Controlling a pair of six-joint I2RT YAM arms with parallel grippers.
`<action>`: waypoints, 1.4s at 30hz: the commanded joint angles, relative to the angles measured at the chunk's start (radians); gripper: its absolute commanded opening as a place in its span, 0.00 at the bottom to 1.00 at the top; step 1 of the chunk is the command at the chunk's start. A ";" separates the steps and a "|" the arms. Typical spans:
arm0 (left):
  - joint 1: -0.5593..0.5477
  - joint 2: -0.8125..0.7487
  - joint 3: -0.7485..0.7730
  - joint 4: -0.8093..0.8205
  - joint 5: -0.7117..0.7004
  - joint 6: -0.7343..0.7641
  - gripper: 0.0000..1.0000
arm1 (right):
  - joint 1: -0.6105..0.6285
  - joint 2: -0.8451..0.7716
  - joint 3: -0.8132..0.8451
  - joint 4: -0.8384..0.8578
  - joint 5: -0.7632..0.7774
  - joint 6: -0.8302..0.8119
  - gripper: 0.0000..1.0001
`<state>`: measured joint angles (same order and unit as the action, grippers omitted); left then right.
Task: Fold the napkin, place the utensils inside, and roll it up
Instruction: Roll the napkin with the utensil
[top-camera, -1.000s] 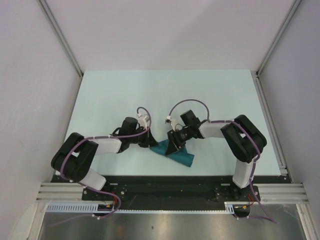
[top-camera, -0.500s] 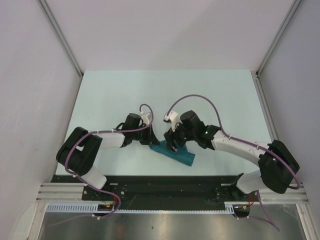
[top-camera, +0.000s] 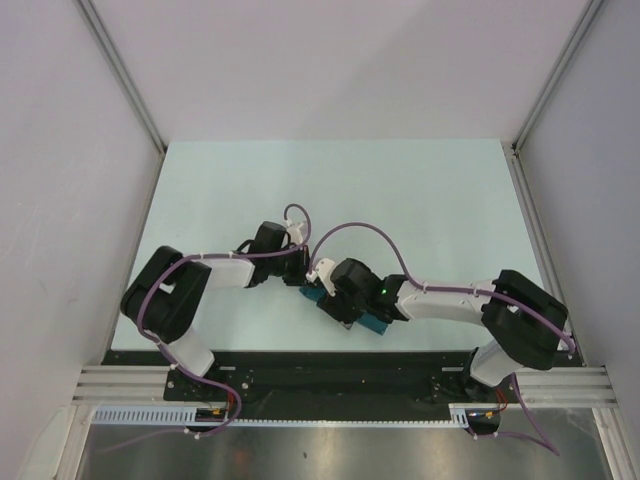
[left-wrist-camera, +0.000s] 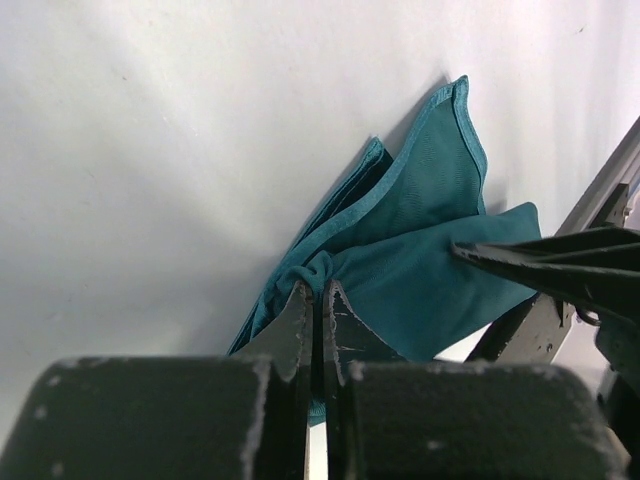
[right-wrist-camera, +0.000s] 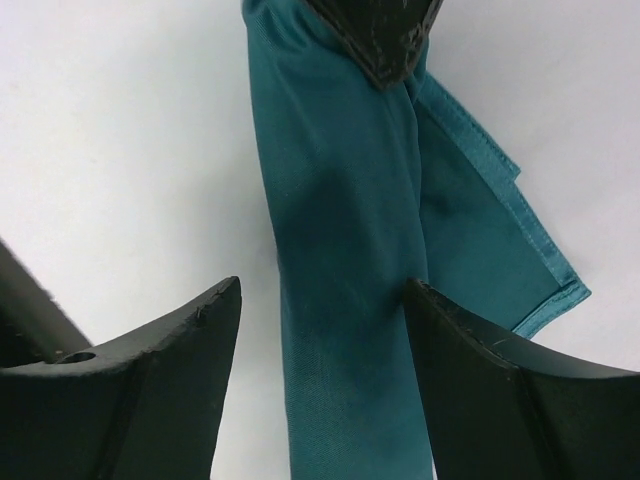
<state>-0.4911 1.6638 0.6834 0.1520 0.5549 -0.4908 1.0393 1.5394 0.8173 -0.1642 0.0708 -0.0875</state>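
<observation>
Teal cloth, soft and creased with a faint sheen: the napkin (right-wrist-camera: 340, 280) lies on the pale counter (top-camera: 400, 190) as a long folded band, several layers thick, with a hemmed corner fanning out to one side. It runs lengthwise through the gap of the right pincer (right-wrist-camera: 322, 288), whose two dark fingers stand wide apart on either side of the band and hold nothing. At the far end of that band, ahead of the right pincer, the left pincer (left-wrist-camera: 318, 300) is closed tight, its fingertips nipping a small bunched knot of fabric. The rest of the cloth spreads away beyond those tips. The two pincers sit near each other.

The utensils show in no view; whether they lie inside the folds cannot be told.

Judging by its wrinkles and drape, the napkin is light and limp, with no stiffness of its own. It will likely sag, slide over its own layers and fall open wherever it is let go. The sheen suggests a somewhat slippery weave, so a shallow nip on a single layer may slip. The better hold looks to be across the whole thickness of the band, or at a hemmed edge or corner, where the stitching gives the fingers something firmer to bite.
</observation>
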 joint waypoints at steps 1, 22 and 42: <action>-0.001 0.024 0.018 -0.049 -0.020 0.015 0.00 | 0.007 0.050 0.023 -0.001 0.047 -0.003 0.69; 0.082 -0.321 -0.099 -0.034 -0.178 0.058 0.72 | -0.271 0.156 0.020 0.083 -0.768 0.198 0.29; 0.052 -0.306 -0.248 0.147 0.011 -0.011 0.53 | -0.413 0.346 0.091 0.081 -1.022 0.215 0.26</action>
<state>-0.4286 1.3434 0.4374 0.2241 0.5079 -0.4793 0.6235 1.8580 0.8864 -0.0780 -0.9123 0.1272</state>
